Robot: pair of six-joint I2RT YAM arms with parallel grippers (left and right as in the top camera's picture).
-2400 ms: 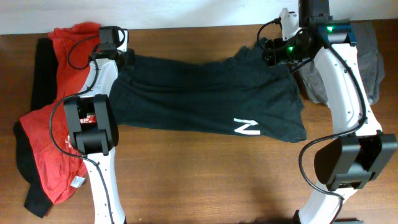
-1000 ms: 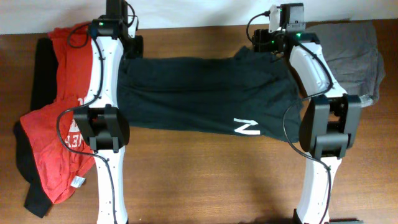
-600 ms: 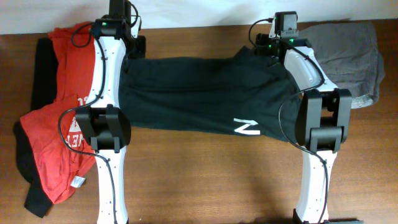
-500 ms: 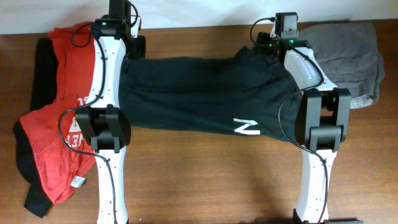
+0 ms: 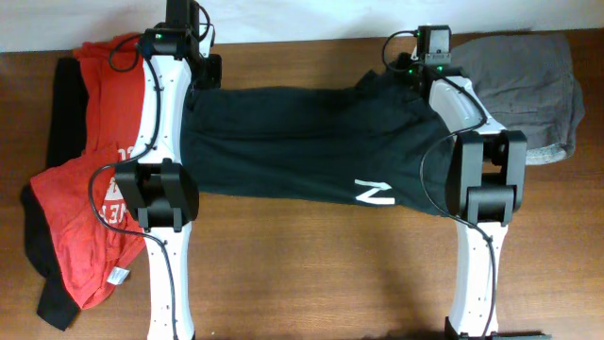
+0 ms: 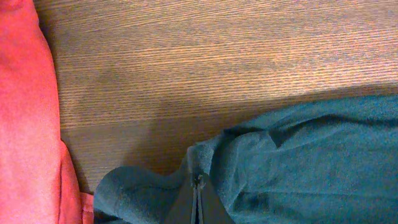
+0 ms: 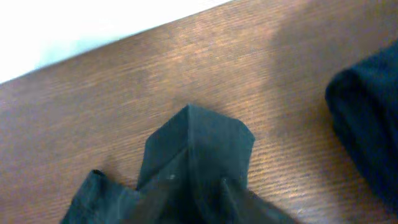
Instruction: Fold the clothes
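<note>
Left wrist: left gripper [image 6: 198,182] pressed together on a bunch of hem of the dark-green soft cotton T-shirt [image 6: 311,155], cloth humped up round the tips. Red cotton T-shirt [image 6: 25,112] just beside it on the left, brown wooden surface [image 6: 217,56] beyond

Right wrist: right gripper [image 7: 189,193] closing on a folded corner of the same shirt, and the corner pokes up past the tips as a peak. View is blurry, so the gripper's own tips are hard to make out

Handling, my read: light, limp, no stiffness, so it sags and drags wherever unsupported. Cotton shouldn't slip from a firm pinch. Best hold is the two far corners, as being taken. Keep it taut between the arms so the fold line runs straight

Overhead: shirt spread flat across mid-surface between left arm [image 5: 156,104] and right arm [image 5: 462,104], far edge held at the left end, right gripper still closing. Red shirt heaped at left, grey cotton garment [image 5: 528,85] at far right. Versus 0.5 s ago: near static, right wrist nudged slightly toward the front, shirt outline unchanged. Versus 2.4 s ago: both arms still stretched to the far edge, right arm shifted left but still partly over the grey garment
</note>
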